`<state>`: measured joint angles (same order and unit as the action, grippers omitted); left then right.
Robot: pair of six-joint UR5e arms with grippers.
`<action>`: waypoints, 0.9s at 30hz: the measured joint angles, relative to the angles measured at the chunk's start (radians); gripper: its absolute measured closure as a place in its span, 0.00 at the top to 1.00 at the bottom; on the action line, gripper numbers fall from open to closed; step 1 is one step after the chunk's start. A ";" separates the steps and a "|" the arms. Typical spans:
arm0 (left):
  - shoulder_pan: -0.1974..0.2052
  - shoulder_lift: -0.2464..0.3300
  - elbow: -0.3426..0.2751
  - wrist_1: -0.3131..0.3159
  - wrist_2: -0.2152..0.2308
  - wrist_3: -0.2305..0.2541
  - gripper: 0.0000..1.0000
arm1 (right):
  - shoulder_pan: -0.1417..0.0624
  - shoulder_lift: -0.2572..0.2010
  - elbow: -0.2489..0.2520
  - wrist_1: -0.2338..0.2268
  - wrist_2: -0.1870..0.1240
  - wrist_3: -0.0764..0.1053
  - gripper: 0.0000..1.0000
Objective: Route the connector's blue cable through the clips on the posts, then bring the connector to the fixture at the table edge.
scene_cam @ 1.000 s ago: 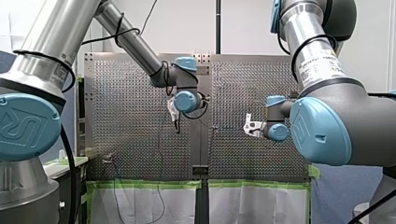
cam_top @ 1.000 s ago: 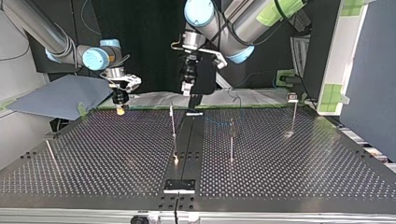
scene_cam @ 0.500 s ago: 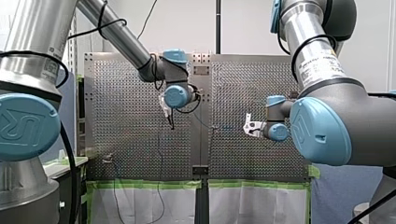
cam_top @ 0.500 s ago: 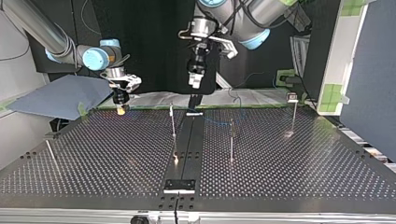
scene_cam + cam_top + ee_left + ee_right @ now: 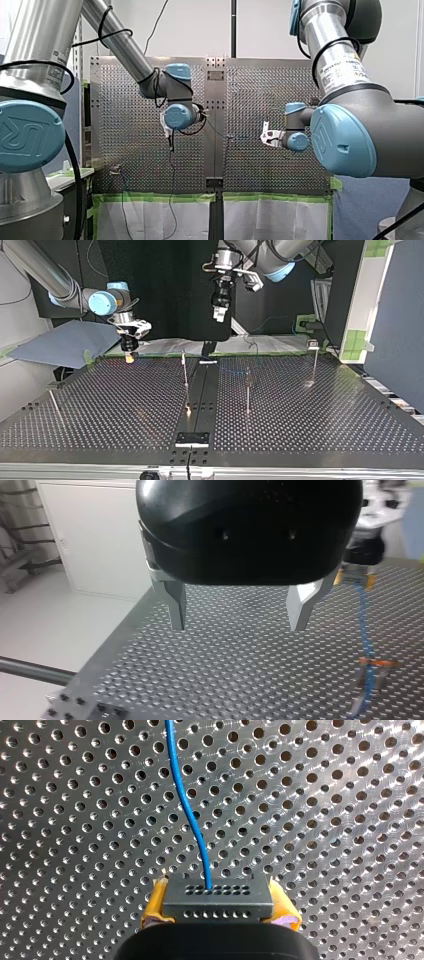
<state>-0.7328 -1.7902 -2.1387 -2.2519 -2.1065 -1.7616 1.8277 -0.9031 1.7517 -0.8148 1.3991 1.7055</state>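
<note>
Front view: left gripper (image 5: pixel 171 144) is hanging over the perforated counter (image 5: pixel 130 100), having shifted toward the view's left since the earlier frame; right gripper (image 5: pixel 266 135) is staying put. Top view: left gripper is also riding higher than before, above the posts (image 5: pixel 185 371). Left wrist view: its metal fingers (image 5: pixel 176 605) are standing wide apart, holding nothing; blue cable (image 5: pixel 364 625) is running past a clip (image 5: pixel 372 664). Right wrist view: yellow pads (image 5: pixel 156 906) are clamping the connector (image 5: pixel 217 895). Cable is probably light and limp, so taking hold just beside a clip seems best.
</note>
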 joint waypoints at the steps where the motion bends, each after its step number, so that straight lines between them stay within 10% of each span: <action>1: 0.001 -0.003 -0.009 0.007 0.004 -0.002 1.00 | 0.000 0.000 0.000 0.000 0.000 0.000 0.00; 15: 0.008 -0.010 -0.134 0.075 0.067 -0.024 1.00 | -0.008 -0.002 -0.001 0.012 0.005 0.000 0.00; 27: 0.013 -0.010 -0.227 0.114 0.080 -0.026 1.00 | -0.041 -0.059 -0.002 0.086 0.080 0.001 0.00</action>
<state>-0.7199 -1.7999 -2.3656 -2.1377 -2.0269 -1.7879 1.7863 -0.9626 1.7497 -0.7285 1.4796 1.7063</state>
